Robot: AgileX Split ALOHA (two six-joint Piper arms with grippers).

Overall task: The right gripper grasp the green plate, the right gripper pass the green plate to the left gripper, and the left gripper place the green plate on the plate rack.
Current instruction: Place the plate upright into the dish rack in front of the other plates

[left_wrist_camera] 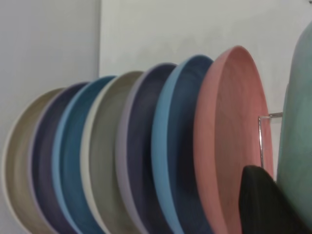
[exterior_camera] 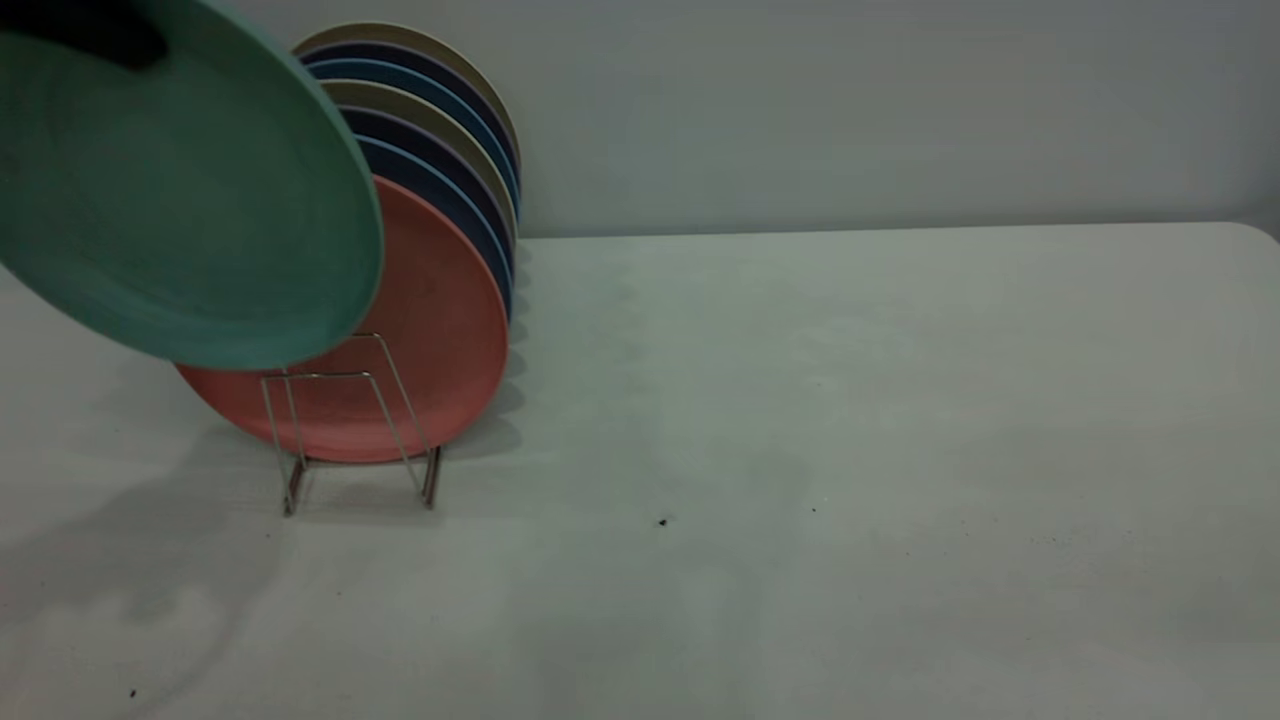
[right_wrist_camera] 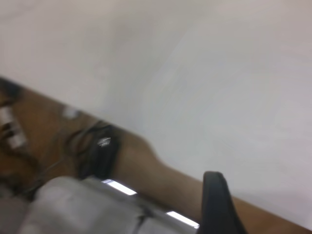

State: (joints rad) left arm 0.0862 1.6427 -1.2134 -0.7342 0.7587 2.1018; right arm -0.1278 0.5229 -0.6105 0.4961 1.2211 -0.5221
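Note:
The green plate [exterior_camera: 180, 190] hangs tilted in the air at the upper left, just in front of the salmon-pink plate [exterior_camera: 430, 340]. Its lower edge is above the front loops of the plate rack [exterior_camera: 345, 420]. My left gripper [exterior_camera: 90, 35] is shut on the plate's upper rim; only a black patch of it shows there. In the left wrist view one black finger [left_wrist_camera: 265, 204] lies against the green plate [left_wrist_camera: 300, 136], next to the salmon-pink plate [left_wrist_camera: 229, 141]. My right gripper [right_wrist_camera: 217, 204] is away from the plates, out over the table's edge.
Several plates in blue, navy and beige [exterior_camera: 440, 130] stand in the rack behind the salmon-pink one. The white table [exterior_camera: 800, 450] stretches to the right. A wall stands behind it. The right wrist view shows the table's edge and cables [right_wrist_camera: 97, 146] on the floor.

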